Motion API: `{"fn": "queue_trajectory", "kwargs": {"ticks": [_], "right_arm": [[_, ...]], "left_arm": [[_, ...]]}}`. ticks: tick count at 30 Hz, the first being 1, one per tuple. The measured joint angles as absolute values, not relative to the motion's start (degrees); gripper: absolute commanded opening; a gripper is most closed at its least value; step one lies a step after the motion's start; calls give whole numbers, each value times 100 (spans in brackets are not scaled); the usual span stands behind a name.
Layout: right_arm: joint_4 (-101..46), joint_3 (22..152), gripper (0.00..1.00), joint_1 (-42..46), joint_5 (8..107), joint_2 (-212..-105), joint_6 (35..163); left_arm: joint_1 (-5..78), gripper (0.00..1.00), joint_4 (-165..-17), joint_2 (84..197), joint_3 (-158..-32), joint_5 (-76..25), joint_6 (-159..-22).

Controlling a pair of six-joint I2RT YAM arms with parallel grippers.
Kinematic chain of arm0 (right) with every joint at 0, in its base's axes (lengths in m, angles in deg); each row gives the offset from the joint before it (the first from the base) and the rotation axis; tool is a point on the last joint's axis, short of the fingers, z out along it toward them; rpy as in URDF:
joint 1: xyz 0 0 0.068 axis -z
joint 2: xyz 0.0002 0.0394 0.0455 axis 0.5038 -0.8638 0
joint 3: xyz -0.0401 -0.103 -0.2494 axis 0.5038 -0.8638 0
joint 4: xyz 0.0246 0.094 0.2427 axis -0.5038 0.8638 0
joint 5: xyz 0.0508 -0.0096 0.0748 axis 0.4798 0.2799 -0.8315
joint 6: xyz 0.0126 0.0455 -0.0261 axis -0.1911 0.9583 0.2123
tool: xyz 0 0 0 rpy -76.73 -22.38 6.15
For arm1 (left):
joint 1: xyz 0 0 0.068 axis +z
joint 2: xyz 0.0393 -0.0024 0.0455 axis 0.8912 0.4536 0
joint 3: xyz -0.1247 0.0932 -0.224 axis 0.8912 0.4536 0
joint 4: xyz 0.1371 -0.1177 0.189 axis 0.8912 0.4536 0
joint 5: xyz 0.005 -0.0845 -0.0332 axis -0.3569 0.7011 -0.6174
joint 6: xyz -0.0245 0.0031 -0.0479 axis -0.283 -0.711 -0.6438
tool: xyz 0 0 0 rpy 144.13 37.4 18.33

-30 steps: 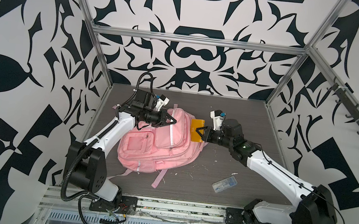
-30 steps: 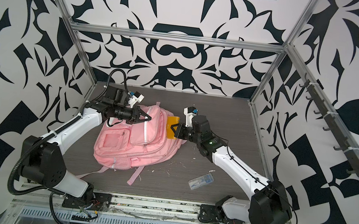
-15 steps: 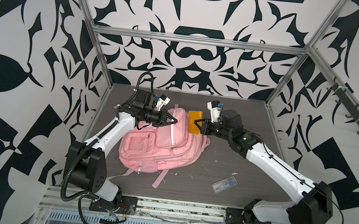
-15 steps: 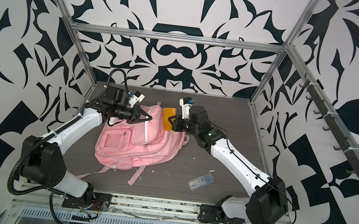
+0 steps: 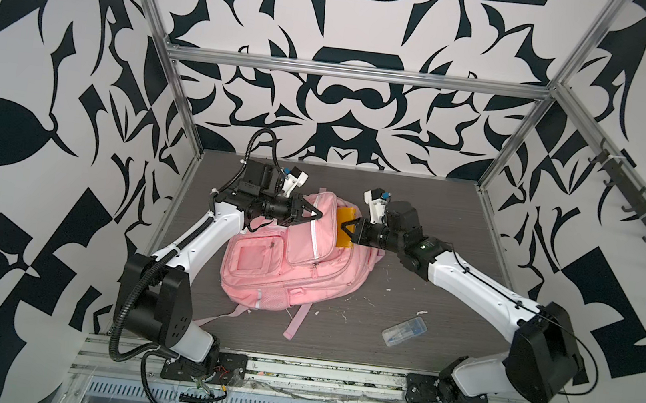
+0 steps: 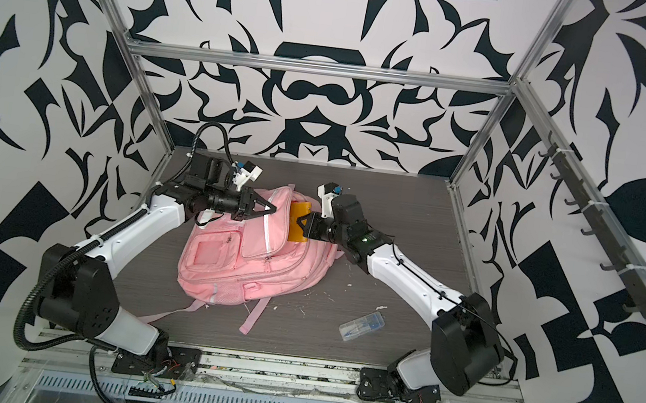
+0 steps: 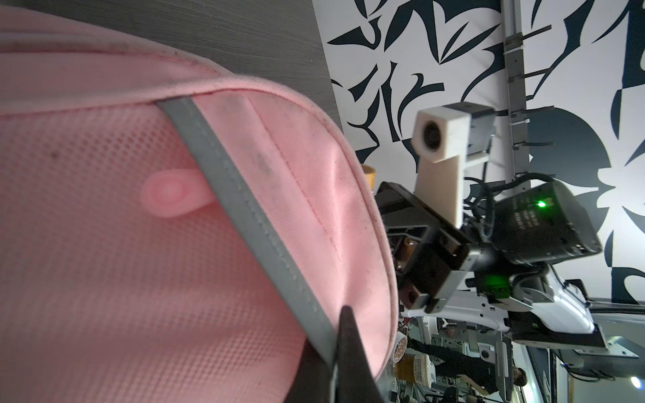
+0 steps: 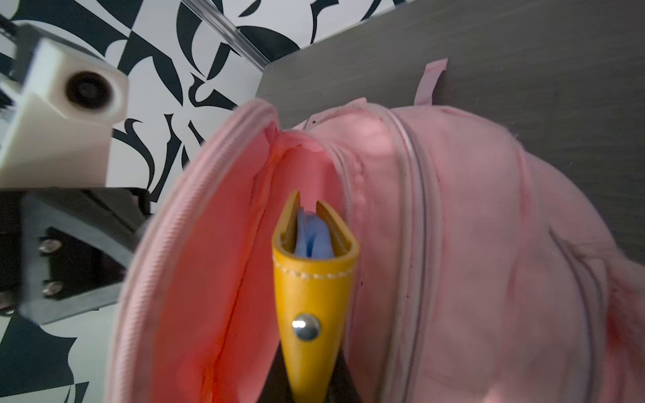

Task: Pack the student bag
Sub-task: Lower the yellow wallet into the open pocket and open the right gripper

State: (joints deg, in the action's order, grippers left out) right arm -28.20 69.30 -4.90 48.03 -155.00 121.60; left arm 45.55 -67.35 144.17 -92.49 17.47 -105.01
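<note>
While the left gripper [image 5: 313,214] is clenched on the upper flap of the student bag [image 5: 284,264], right by a grey reflective strip [image 7: 244,216], a front pocket [image 8: 223,261] gapes open with its zip parted.

- Bag position: lying on the worktop [image 5: 435,224], left of centre, front pockets facing up, straps trailing toward the near edge. The opened top end points to the right.
- Right gripper [image 5: 347,230]: grasping a yellow snap pouch [image 5: 346,216] by one end. Something blue shows inside the pouch in the right wrist view [image 8: 314,279].
- Pouch position: its leading end sits at the mouth of the open pocket, between the 2 zip edges. In both top views most of it is outside the bag, so I judge insertion as barely begun. How deep the tip sits I cannot tell.
- Loose item: 1 clear plastic case [image 5: 404,332] with blue contents lies on the worktop near the right arm, well apart from the bag and untouched.

Progress, as a judgement: opening done, first visible item at the threshold. Left to do: push the pouch in and let go, probably fetch the clear case too, then zip the pocket shut. Whether anything is already packed deeper inside cannot be seen.
</note>
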Motion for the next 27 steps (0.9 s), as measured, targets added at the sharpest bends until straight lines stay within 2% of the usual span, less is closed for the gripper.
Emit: {"fn": "queue_trajectory", "kwargs": {"ticks": [8,15,16,19,24,27], "right_arm": [[-3452,6906,1,-613,4523,-15878,12750],[-3662,6996,17,-704,4442,-16370,13108],[-3662,7033,20,-704,4411,-16418,13137],[-3760,7101,48,-689,4348,-16536,13279],[-4167,7105,70,-683,4232,-16691,13524],[-4199,7101,80,-674,4252,-16719,13574]], "left_arm": [[4467,0,-6799,14457,-9229,1743,-10536],[4275,0,-6934,14564,-9229,1688,-10717],[4262,0,-6971,14586,-9229,1664,-10748],[4240,0,-7043,14623,-9234,1621,-10827],[4212,0,-7105,14634,-9238,1546,-10894],[4212,0,-7131,14634,-9238,1520,-10936]]}}
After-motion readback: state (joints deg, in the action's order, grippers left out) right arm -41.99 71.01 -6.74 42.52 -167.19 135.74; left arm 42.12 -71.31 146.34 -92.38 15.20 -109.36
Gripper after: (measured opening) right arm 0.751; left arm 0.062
